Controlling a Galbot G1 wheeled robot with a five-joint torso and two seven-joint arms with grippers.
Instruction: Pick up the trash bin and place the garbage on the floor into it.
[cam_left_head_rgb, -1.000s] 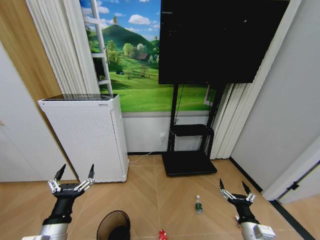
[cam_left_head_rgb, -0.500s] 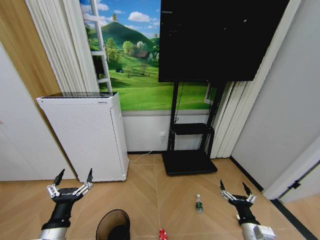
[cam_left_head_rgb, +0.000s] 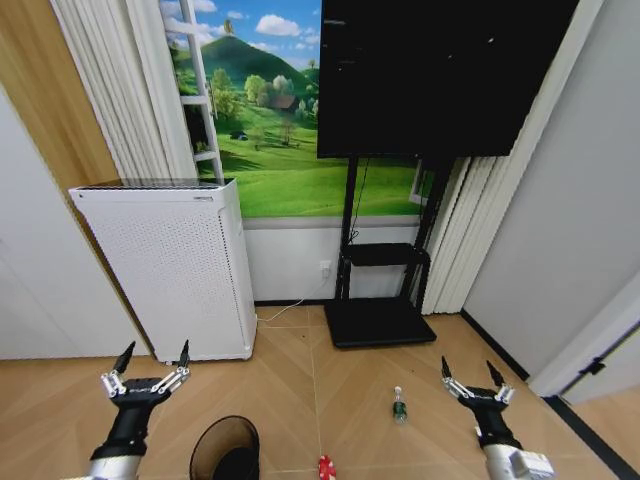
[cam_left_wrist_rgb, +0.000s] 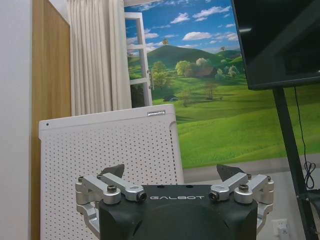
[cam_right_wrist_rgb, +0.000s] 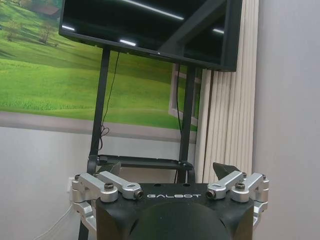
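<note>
My left gripper (cam_left_head_rgb: 153, 359), lower left, jaws spread, holds nothing; right gripper (cam_left_head_rgb: 478, 375), lower right, likewise released. Trash bin (cam_left_head_rgb: 226, 451) stands bottom centre-left on the floor (cam_left_head_rgb: 350, 395). Bottle (cam_left_head_rgb: 399, 406) lies centre-right; a red-and-white piece (cam_left_head_rgb: 324, 468) at bottom edge.

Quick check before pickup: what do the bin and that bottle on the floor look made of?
Trash bin: looks like black wire mesh, probably metal; the floor shows faintly through its wall. Bottle: seemingly clear plastic, green label, white cap.
</note>
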